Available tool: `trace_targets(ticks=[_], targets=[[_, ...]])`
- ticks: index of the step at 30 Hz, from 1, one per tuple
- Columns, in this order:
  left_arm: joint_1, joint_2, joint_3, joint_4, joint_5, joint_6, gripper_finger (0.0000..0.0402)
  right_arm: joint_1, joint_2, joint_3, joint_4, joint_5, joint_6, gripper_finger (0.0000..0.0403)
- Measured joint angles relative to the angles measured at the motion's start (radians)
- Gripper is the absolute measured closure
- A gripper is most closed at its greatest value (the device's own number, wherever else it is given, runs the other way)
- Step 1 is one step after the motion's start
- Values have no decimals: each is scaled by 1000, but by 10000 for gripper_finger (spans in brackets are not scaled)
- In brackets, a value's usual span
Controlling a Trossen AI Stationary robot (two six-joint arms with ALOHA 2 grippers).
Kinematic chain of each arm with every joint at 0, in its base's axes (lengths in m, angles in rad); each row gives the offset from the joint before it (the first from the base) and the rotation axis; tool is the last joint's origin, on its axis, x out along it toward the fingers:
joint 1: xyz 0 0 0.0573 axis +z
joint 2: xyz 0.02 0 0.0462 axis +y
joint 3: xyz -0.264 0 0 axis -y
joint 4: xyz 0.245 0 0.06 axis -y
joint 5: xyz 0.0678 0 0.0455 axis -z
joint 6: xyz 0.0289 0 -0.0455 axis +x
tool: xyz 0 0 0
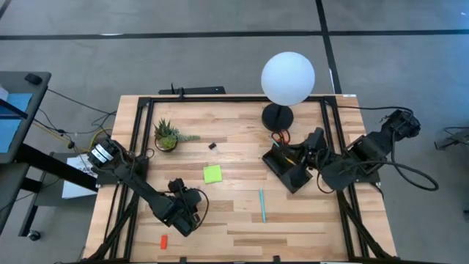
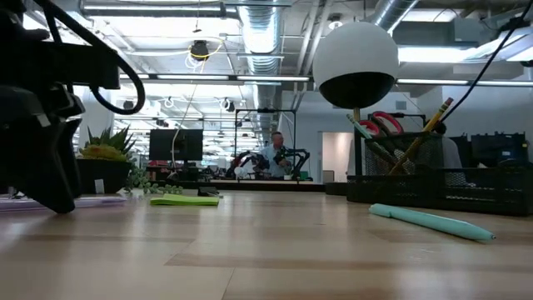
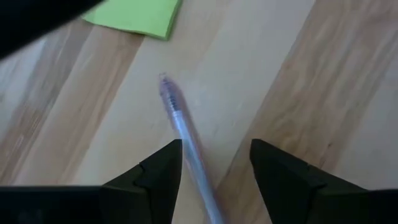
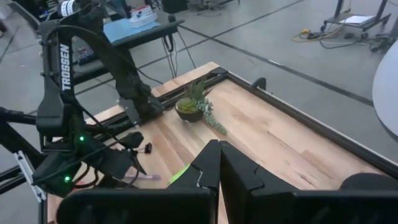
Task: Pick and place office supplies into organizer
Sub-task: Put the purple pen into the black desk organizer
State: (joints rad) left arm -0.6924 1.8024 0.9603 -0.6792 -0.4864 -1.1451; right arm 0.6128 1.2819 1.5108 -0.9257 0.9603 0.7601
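Scissors (image 2: 381,122) and pencils are standing in the organizer (image 1: 289,167) already; I am straddling the purple pen (image 3: 186,137) with my open left claw (image 3: 214,168), right claw (image 4: 219,163) closed.

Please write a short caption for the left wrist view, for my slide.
Open left gripper poised over a purple pen lying on the wooden table, lime-green sticky-note pad beyond.

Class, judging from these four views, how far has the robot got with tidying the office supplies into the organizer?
Done: red-handled scissors and pencils stand in the black mesh organizer. In hand: the left gripper, fingers open, straddles a purple pen lying on the table, not yet gripped. Left: the lime-green sticky-note pad, teal pen, small black clip and red-orange piece. The right gripper waits shut by the organizer.
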Motion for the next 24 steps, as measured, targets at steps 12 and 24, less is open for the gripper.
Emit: trace_targets(ticks=[12,24], targets=[[14,28,-2,194,-5,119,213,0,0,0,-3,-47,-5,403],[143,35,-1,738,208,716,213,0,0,0,-10,-47,-10,403]])
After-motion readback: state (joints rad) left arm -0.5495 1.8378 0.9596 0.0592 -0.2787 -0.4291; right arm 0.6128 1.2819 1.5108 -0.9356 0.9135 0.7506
